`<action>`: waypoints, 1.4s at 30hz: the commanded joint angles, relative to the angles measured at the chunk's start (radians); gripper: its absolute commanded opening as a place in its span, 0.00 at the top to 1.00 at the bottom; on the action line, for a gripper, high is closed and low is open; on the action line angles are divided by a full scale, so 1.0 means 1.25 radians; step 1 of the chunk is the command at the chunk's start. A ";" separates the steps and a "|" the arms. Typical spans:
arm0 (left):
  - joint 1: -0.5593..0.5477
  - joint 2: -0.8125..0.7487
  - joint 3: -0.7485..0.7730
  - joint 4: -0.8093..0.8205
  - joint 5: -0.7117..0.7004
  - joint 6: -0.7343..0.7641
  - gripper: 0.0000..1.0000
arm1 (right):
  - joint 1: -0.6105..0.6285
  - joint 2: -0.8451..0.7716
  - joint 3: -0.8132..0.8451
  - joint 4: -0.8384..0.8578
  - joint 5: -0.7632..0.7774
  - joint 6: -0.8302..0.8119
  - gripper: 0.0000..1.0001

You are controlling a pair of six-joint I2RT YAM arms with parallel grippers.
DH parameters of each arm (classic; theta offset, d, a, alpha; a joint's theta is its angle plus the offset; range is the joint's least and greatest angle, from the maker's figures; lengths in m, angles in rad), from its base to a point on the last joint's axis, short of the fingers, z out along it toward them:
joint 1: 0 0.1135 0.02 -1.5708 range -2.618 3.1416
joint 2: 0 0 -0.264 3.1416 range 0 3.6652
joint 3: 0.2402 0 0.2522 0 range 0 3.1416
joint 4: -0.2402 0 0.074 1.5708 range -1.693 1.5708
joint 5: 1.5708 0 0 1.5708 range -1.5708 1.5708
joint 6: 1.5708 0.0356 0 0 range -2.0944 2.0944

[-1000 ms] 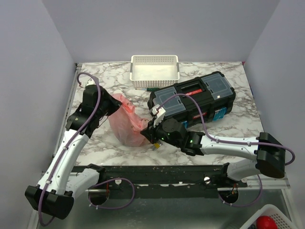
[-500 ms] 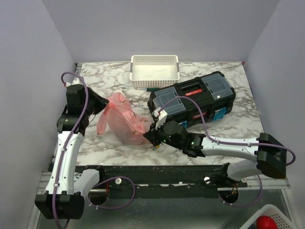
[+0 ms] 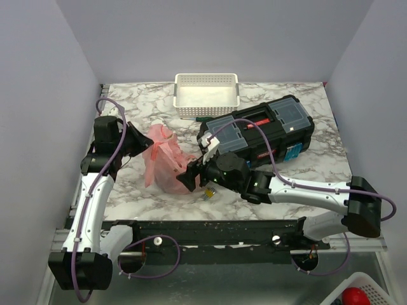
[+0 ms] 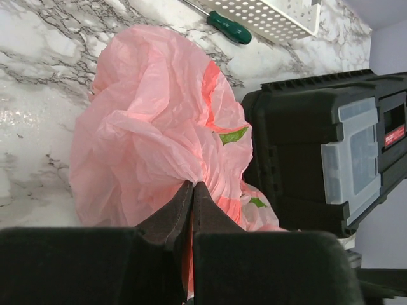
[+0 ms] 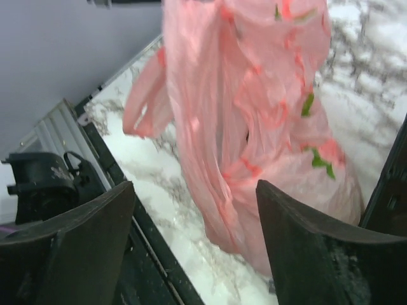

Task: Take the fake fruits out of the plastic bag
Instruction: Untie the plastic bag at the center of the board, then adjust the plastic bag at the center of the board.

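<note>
The pink plastic bag (image 3: pixel 163 160) stands bunched on the marble table (image 3: pixel 305 168), left of the black toolbox (image 3: pixel 257 130). My left gripper (image 3: pixel 144 143) is shut on a gathered fold at the bag's top (image 4: pixel 159 127). My right gripper (image 3: pixel 191 179) is open at the bag's lower right side, its fingers (image 5: pixel 318 248) spread wide with the bag (image 5: pixel 254 127) hanging just ahead of them, not gripped. A red fake fruit lies in a basket at the front right.
A white perforated basket (image 3: pixel 206 89) stands at the back, with a green-handled screwdriver (image 4: pixel 230 28) in front of it. A small yellow clip (image 3: pixel 207 194) lies under the right gripper. The table's black front rail (image 3: pixel 216 229) runs close by.
My right gripper has opened and let go of the bag's lower corner. My left gripper has moved down a little and the bag now hangs more upright and bunched.
</note>
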 commanded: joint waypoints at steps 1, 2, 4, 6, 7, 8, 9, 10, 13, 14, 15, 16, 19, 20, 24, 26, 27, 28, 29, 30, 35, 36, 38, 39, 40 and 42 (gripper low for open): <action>0.004 -0.018 -0.015 -0.019 0.032 0.062 1.00 | 0.003 0.038 0.096 -0.029 -0.006 -0.044 0.14; 0.004 -0.023 -0.023 -0.014 0.031 0.063 1.00 | 0.004 0.048 0.108 -0.030 -0.006 -0.049 0.11; 0.004 -0.032 -0.038 -0.009 0.035 0.057 1.00 | 0.004 0.074 0.143 -0.042 0.001 -0.060 0.07; 0.001 -0.034 -0.042 -0.012 0.041 0.054 1.00 | 0.004 0.103 0.184 -0.054 0.010 -0.070 0.06; -0.003 -0.034 -0.043 -0.015 0.036 0.054 1.00 | 0.003 0.119 0.202 -0.054 0.021 -0.075 0.05; -0.009 -0.036 -0.045 -0.015 0.030 0.055 1.00 | 0.003 0.131 0.215 -0.050 0.028 -0.077 0.05; -0.012 -0.037 -0.048 -0.015 0.026 0.056 1.00 | 0.003 0.149 0.229 -0.046 0.044 -0.076 0.06; -0.015 -0.037 -0.048 -0.017 0.024 0.054 1.00 | 0.004 0.165 0.245 -0.047 0.058 -0.070 0.06; -0.023 -0.032 -0.034 -0.045 0.024 0.051 0.98 | 0.004 0.200 0.276 -0.043 0.070 -0.055 0.14; -0.028 -0.035 -0.035 -0.047 0.021 0.051 0.92 | 0.003 0.209 0.279 -0.034 0.062 -0.055 0.19; -0.034 -0.038 -0.038 -0.046 0.019 0.052 0.82 | 0.004 0.217 0.280 -0.028 0.057 -0.053 0.30; -0.039 -0.043 -0.039 -0.051 0.018 0.052 0.71 | 0.003 0.220 0.281 -0.027 0.054 -0.050 0.45; -0.064 -0.064 -0.035 -0.086 0.016 0.046 0.46 | 0.004 0.205 0.271 -0.043 0.066 -0.039 0.73; -0.083 -0.075 -0.034 -0.100 0.001 0.045 0.36 | 0.003 0.191 0.254 -0.035 0.078 -0.033 0.79; -0.214 -0.136 -0.044 -0.153 -0.125 0.015 0.18 | 0.003 0.130 0.188 -0.004 0.090 -0.028 0.93; -0.271 -0.156 -0.045 -0.186 -0.191 -0.015 0.17 | 0.002 0.099 0.165 -0.001 0.083 -0.018 0.95; -0.289 -0.166 -0.052 -0.199 -0.219 -0.031 0.18 | 0.001 0.086 0.150 0.010 0.081 -0.011 0.95; -0.308 -0.174 -0.060 -0.205 -0.241 -0.050 0.19 | 0.001 0.073 0.133 0.023 0.082 -0.005 0.95; -0.324 -0.183 -0.072 -0.210 -0.262 -0.067 0.21 | -0.003 0.063 0.124 0.032 0.077 0.002 0.95; -0.340 -0.189 -0.083 -0.214 -0.303 -0.085 0.22 | -0.005 0.054 0.118 0.033 0.075 0.008 0.95; -0.400 -0.183 -0.131 -0.187 -0.363 -0.102 0.29 | -0.009 0.023 0.090 0.049 0.059 0.024 0.95; -0.402 -0.173 -0.137 -0.176 -0.359 -0.101 0.34 | -0.009 0.019 0.090 0.045 0.060 0.029 0.95; -0.406 -0.151 -0.135 -0.162 -0.353 -0.094 0.45 | -0.010 0.007 0.085 0.042 0.053 0.032 0.96; -0.407 -0.143 -0.133 -0.154 -0.357 -0.085 0.53 | -0.010 0.000 0.076 0.044 0.053 0.031 0.96; -0.407 -0.138 -0.126 -0.152 -0.369 -0.077 0.65 | -0.010 -0.006 0.071 0.045 0.055 0.025 0.96; -0.407 -0.137 -0.098 -0.152 -0.397 -0.047 0.78 | -0.010 -0.017 0.069 0.017 0.076 0.014 0.96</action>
